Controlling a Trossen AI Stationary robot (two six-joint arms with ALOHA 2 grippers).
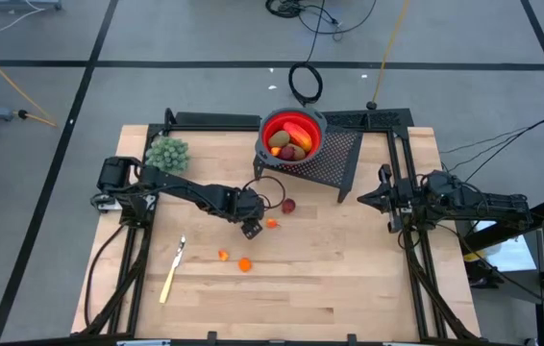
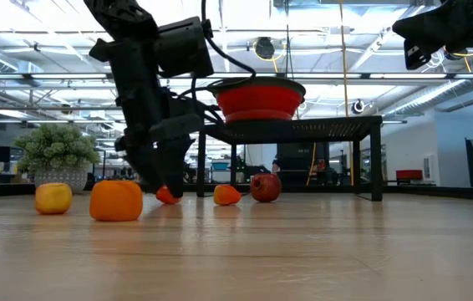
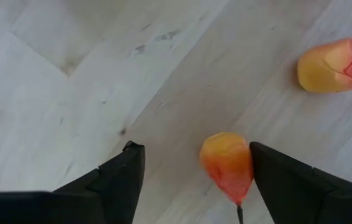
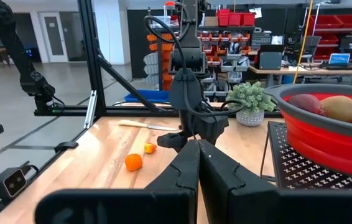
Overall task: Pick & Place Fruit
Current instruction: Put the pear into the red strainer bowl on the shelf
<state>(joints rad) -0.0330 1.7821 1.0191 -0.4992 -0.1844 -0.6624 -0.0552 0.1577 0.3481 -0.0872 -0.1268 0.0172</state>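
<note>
My left gripper [image 1: 252, 229] [image 3: 194, 149] points steeply down at the table's middle, open. A small orange-red fruit [image 3: 227, 163] [image 2: 167, 196] lies on the wood between its fingers, close to one of them; in the high view the gripper hides it. Just beyond it lies a yellow-orange fruit [image 3: 334, 65] [image 1: 272, 223], and then a dark red ball [image 1: 288, 206]. A red bowl [image 1: 291, 135] holding several fruits stands on a black rack [image 1: 334, 159]. My right gripper [image 1: 384, 197] [image 4: 199, 162] waits shut, level and high at the table's right. My left gripper's fingers stand on either side of the small orange-red fruit, coming from above. One finger [image 3: 282, 174] is right beside the fruit's side [image 3: 247, 162]; whether it touches I cannot tell. The other finger stands well apart from the fruit, which rests on the table.
Two tiny orange bits [image 1: 223, 255] [image 1: 244, 264] and a yellow-handled knife [image 1: 171, 274] lie toward the near left. A bushy green clump [image 1: 167, 152] stands at the far left.
</note>
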